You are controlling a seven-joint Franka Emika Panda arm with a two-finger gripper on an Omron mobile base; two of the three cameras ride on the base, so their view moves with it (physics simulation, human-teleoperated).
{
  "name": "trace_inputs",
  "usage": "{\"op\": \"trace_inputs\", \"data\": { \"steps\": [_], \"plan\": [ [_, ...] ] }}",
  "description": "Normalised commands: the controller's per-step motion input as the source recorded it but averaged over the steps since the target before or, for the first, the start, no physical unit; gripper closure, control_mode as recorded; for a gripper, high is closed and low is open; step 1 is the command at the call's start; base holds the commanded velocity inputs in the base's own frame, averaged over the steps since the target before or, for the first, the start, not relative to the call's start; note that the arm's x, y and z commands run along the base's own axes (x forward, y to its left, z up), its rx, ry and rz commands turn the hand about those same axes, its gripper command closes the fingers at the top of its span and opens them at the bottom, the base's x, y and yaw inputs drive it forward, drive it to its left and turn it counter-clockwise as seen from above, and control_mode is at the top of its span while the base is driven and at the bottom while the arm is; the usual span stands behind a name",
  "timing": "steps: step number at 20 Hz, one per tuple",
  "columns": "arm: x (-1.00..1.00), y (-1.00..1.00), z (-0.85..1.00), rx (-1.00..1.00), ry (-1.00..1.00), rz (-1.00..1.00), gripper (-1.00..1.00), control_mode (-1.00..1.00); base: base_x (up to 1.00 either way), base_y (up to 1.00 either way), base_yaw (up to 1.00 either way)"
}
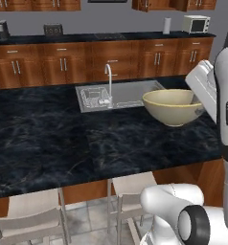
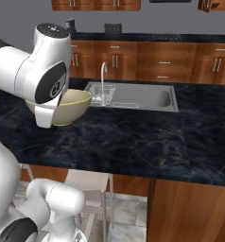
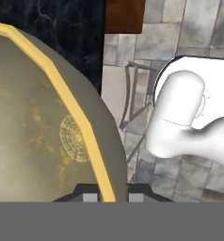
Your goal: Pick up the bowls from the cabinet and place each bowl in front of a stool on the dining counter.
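A: Gripping the rim, was it? How did the claw (image 3: pixel 106 195) have the bowl (image 1: pixel 174 106)?

B: Clenched on it. In the hand view one tip sat inside the rim and one outside, pinching the wall at the 6 o'clock edge. A rim pinch suits a wide bowl the tips could never span.

A: And where was the bowl?

B: Over the counter (image 1: pixel 63 139), at about 3 o'clock in the left base view, with the sink (image 1: pixel 130 93) beyond it toward 9 o'clock. Its foot hung well above the marble.

A: Why that spot?

B: Stools (image 1: pixel 130 198) stood under the near edge, around 6 o'clock. The bowl was still held high above the counter, so I judged it wasn't yet in front of a seat.

A: Was it level?

B: Upright, mouth up, as far as both base views showed. That made sense: held by one side only, a tilt would load the pinch and could let it slip.

A: The second bowl?

B: I couldn't place it.
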Motion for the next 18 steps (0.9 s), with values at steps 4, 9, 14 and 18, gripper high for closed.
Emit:
{"op": "trace_inputs", "data": {
  "steps": [4, 9, 14, 18],
  "plan": [
    [1.00, 0.00, -1.00, 0.00, 0.00, 0.00, 1.00, -1.00, 0.00, 0.00, 0.00],
    [1.00, 0.00, -1.00, 0.00, 0.00, 0.00, 1.00, -1.00, 0.00, 0.00, 0.00],
    [0.99, 0.00, -1.00, 0.00, 0.00, -0.02, 1.00, -1.00, 0.00, 0.00, 0.00],
    [0.84, 0.00, -0.92, 0.00, -0.04, 0.00, 1.00, -1.00, 0.00, 0.00, 0.00]
  ]
}}
